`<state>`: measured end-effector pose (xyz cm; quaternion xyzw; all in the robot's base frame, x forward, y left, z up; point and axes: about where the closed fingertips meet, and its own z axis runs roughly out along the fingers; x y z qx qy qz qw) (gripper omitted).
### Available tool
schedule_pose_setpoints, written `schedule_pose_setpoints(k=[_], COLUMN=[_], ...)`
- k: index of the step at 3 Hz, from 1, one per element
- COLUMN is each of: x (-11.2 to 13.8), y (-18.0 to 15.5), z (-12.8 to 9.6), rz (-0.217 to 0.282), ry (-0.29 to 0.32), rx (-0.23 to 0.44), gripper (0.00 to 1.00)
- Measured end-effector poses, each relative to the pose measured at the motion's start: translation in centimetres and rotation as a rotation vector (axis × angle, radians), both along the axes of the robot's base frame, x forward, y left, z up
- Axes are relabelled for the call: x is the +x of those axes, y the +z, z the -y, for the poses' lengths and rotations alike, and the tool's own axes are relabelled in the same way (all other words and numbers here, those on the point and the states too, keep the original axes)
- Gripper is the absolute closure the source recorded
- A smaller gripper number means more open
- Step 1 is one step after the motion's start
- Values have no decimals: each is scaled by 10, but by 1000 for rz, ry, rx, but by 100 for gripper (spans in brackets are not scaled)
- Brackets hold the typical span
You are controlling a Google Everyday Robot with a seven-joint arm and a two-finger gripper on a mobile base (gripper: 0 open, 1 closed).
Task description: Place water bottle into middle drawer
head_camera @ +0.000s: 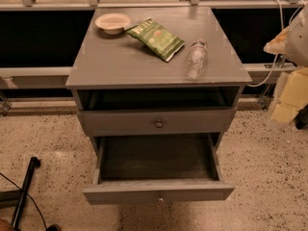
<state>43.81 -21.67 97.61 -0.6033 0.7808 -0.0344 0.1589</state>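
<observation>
Floor [269, 177]: speckled terrazzo; black stand [24, 189] at near left.
Middle drawer [159, 191]: pulled out, dark interior exposed.
Upper drawer [156, 121]: pushed in, round knob.
Grey bench [120, 61]: water bottle [196, 58] lying on its side near the front right corner; green snack bag [155, 38] just beside it; pale bowl [112, 22] at back left.
Gripper [288, 93]: blurred at the right edge, apart from the bottle; it is wide open.
Behind: rails [48, 6], dark panels.

At the right edge my arm [300, 32] is showing a pale grey rounded shell (tan at its left rim); below, my gripper [288, 99] is showing cream-yellow blocky faces.
</observation>
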Motion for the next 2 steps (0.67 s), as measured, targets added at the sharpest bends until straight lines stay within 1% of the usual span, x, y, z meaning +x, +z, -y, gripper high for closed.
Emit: schedule_pose_setpoints(k=[1, 2], x=[0, 16], y=[0, 3], z=[0, 3], rz=[0, 52], ry=[0, 68], rx=[0, -97], gripper=[0, 0])
